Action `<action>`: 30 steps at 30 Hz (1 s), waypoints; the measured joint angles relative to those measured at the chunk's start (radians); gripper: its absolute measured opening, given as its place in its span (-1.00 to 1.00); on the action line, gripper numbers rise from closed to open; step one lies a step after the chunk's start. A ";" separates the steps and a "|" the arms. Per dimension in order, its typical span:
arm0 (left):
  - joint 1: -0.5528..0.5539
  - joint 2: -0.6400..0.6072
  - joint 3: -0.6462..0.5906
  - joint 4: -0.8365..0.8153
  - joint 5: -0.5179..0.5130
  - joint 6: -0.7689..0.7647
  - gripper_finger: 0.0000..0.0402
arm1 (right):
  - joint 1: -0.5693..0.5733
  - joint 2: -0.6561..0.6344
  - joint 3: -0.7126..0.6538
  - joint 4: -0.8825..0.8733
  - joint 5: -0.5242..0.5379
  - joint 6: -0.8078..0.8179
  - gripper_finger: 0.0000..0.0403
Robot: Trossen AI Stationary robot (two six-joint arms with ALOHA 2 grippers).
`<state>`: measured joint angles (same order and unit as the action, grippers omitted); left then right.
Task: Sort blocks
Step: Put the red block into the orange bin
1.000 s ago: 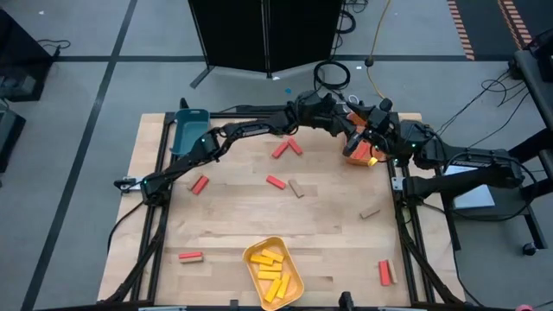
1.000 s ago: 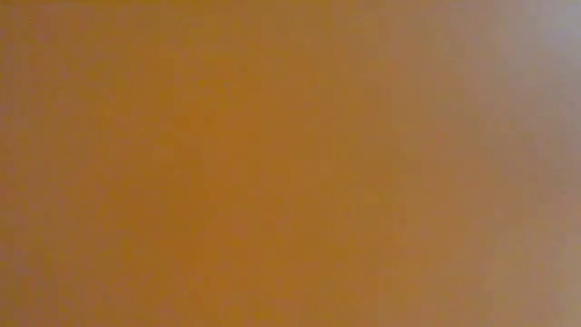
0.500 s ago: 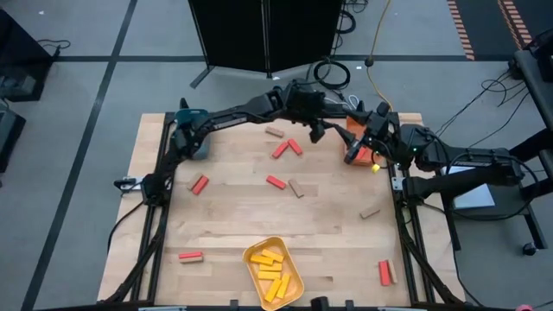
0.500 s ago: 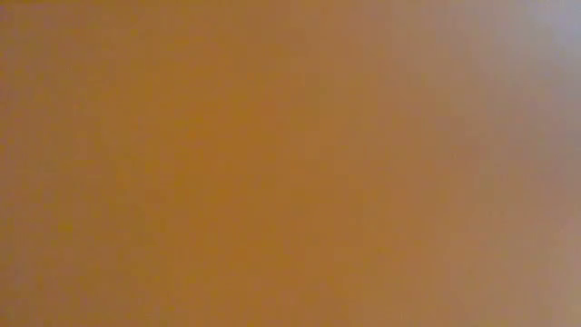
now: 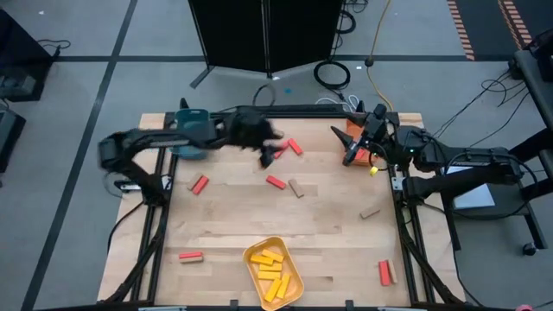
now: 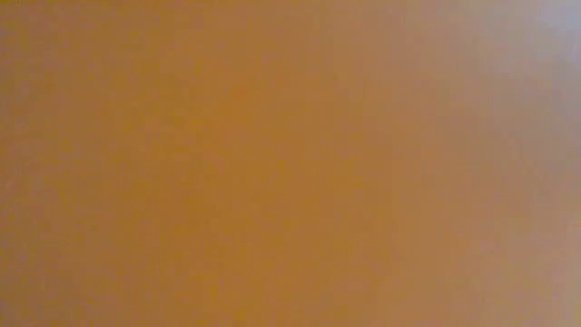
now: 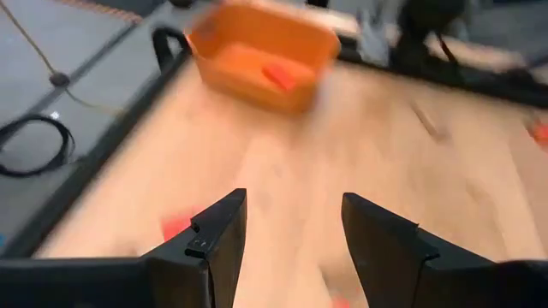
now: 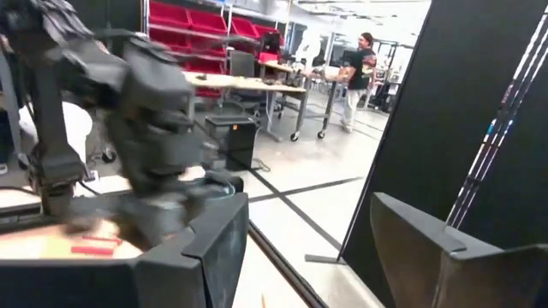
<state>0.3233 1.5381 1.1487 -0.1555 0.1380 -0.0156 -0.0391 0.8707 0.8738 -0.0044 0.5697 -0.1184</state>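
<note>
The left end effector (image 5: 270,155), fingers spread and empty, hovers just beside two red blocks (image 5: 288,148) on the desk (image 5: 328,216). The right end effector (image 5: 350,154), also spread, sits at the orange tray (image 5: 356,131).

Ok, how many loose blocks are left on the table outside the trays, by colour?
Red blocks: 6
Tan wood blocks: at least 3
Yellow blocks: 0 clearly loose; they lie in the yellow tray
Total: at least 9 loose
Left gripper, jaws open, is by the far red pair; right gripper waits at the orange tray.
</note>
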 joint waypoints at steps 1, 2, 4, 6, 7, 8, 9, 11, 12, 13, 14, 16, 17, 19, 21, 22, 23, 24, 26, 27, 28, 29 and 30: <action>-0.019 -0.054 -0.052 -0.006 -0.001 0.002 -0.07 | 0.000 0.008 0.000 -0.001 0.000 0.000 0.03; -0.040 -0.108 -0.101 -0.012 -0.002 0.002 -0.07 | 0.000 0.016 0.000 -0.001 0.000 0.000 0.03; -0.084 -0.208 -0.185 -0.063 -0.005 -0.006 -0.07 | 0.000 0.036 0.000 -0.001 0.000 0.000 0.03; -0.138 -0.293 -0.249 -0.114 -0.044 -0.051 -0.07 | 0.000 0.058 0.000 -0.003 0.000 -0.002 0.03; -0.164 -0.332 -0.272 -0.149 -0.072 -0.080 -0.07 | 0.000 0.070 0.000 -0.005 0.000 -0.004 0.03; -0.187 -0.369 -0.289 -0.186 -0.102 -0.103 -0.07 | 0.000 0.080 0.000 -0.011 0.000 -0.004 0.03; -0.210 -0.403 -0.300 -0.235 -0.134 -0.123 -0.07 | 0.000 0.091 0.000 -0.021 0.000 -0.006 0.03; -0.248 -0.454 -0.314 -0.358 -0.177 -0.174 -0.07 | 0.000 0.115 0.000 -0.028 0.000 -0.009 0.03; -0.265 -0.473 -0.322 -0.414 -0.178 -0.202 -0.07 | 0.000 0.126 0.000 -0.031 0.000 -0.016 0.03; -0.279 -0.488 -0.331 -0.463 -0.178 -0.236 -0.07 | 0.000 0.139 0.000 -0.031 0.000 -0.025 0.03; -0.292 -0.500 -0.339 -0.505 -0.178 -0.283 -0.07 | 0.000 0.149 0.000 -0.029 0.000 -0.033 0.03; -0.306 -0.512 -0.355 -0.601 -0.199 -0.394 -0.07 | 0.000 0.171 0.000 -0.023 0.000 -0.048 0.03; -0.308 -0.512 -0.365 -0.660 -0.219 -0.455 -0.07 | 0.000 0.180 0.000 -0.020 0.000 -0.056 0.03; -0.305 -0.504 -0.395 -0.765 -0.230 -0.550 -0.07 | -0.001 0.199 0.000 -0.009 0.001 -0.075 0.03; -0.293 -0.493 -0.440 -0.792 -0.225 -0.605 -0.07 | -0.005 0.218 0.000 0.009 0.000 -0.085 0.03; -0.282 -0.490 -0.465 -0.799 -0.221 -0.636 -0.07 | -0.007 0.225 0.000 0.016 0.001 -0.085 0.03; -0.268 -0.485 -0.488 -0.808 -0.221 -0.665 -0.07 | -0.008 0.233 0.000 0.027 0.001 -0.085 0.03; -0.254 -0.479 -0.508 -0.804 -0.221 -0.691 -0.07 | -0.009 0.240 0.000 0.035 0.002 -0.085 0.03; -0.224 -0.468 -0.537 -0.794 -0.221 -0.712 -0.07 | -0.013 0.248 0.000 0.035 0.002 -0.088 0.03; -0.209 -0.464 -0.548 -0.797 -0.221 -0.713 -0.07 | -0.013 0.253 0.000 0.040 0.003 -0.088 0.03; -0.194 -0.460 -0.556 -0.796 -0.221 -0.712 -0.07 | -0.015 0.256 0.000 0.044 0.004 -0.088 0.03; -0.180 -0.454 -0.562 -0.789 -0.221 -0.712 -0.07 | -0.017 0.256 0.000 0.041 0.004 -0.087 0.03; -0.168 -0.451 -0.567 -0.785 -0.222 -0.712 -0.07 | -0.019 0.256 0.000 0.039 0.004 -0.087 0.03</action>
<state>0.1549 1.0871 0.5814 -0.9403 -0.0837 -0.7273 -0.0578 1.1271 0.8738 0.0351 0.5739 -0.2050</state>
